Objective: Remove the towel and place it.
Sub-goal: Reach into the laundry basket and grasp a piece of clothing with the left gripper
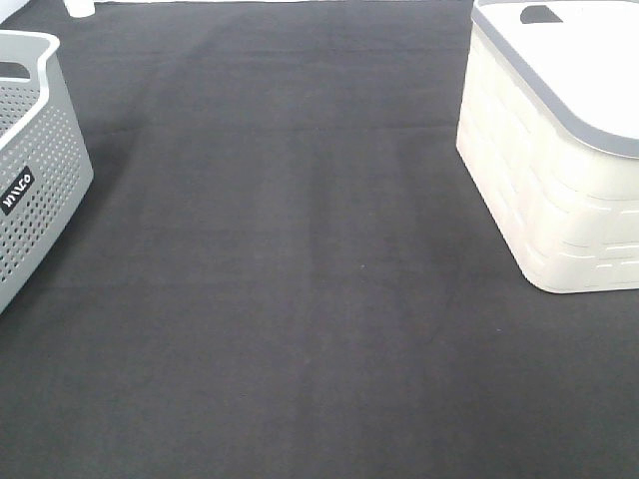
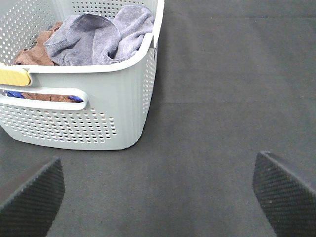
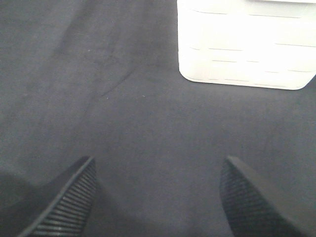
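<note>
Under my left gripper [image 2: 159, 159], fingers spread and holding nothing, lies the dark mat [image 2: 222, 74]. Ahead of it stands the grey basket [image 2: 98, 98]. The towel [image 2: 94, 37] lies crumpled on top inside, over a brown cloth [image 2: 34, 52]. My right gripper [image 3: 159, 160] also gapes empty, with the white bin [image 3: 242, 44] ahead.

L gripper [image 2: 158, 163]: black wedge fingers [image 2: 32, 200], dotted-grid pads; R gripper [image 3: 159, 162]: same, ribbed pads, prob. rubber.
</note>
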You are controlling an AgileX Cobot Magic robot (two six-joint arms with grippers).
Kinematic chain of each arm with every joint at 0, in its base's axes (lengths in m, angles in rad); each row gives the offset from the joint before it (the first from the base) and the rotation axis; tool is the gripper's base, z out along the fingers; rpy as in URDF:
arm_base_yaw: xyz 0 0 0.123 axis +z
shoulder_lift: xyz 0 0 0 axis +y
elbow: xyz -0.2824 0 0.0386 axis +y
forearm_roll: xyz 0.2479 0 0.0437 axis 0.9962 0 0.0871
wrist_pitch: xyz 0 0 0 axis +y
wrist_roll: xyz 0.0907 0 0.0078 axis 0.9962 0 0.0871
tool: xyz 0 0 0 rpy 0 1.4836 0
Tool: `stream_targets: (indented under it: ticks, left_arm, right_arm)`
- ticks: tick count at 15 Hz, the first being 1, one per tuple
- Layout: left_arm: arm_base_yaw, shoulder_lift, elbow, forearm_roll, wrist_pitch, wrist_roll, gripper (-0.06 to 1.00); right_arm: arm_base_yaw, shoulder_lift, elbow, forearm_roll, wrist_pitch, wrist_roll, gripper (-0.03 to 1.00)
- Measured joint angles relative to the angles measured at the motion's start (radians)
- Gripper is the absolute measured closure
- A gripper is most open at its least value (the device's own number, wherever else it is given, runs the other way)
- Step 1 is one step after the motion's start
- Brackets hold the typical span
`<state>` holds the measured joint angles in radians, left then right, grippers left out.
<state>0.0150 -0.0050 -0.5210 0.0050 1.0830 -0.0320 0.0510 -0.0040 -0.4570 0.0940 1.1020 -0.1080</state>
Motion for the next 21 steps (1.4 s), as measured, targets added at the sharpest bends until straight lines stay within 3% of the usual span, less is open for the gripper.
stream_targets:
  ticks: [21]
  left_arm:
    - [0.000,0.000,0.000,0.000,0.000,0.001,-0.03]
  right_arm:
    - [0.000,0.000,0.000,0.000,0.000,0.000,0.28]
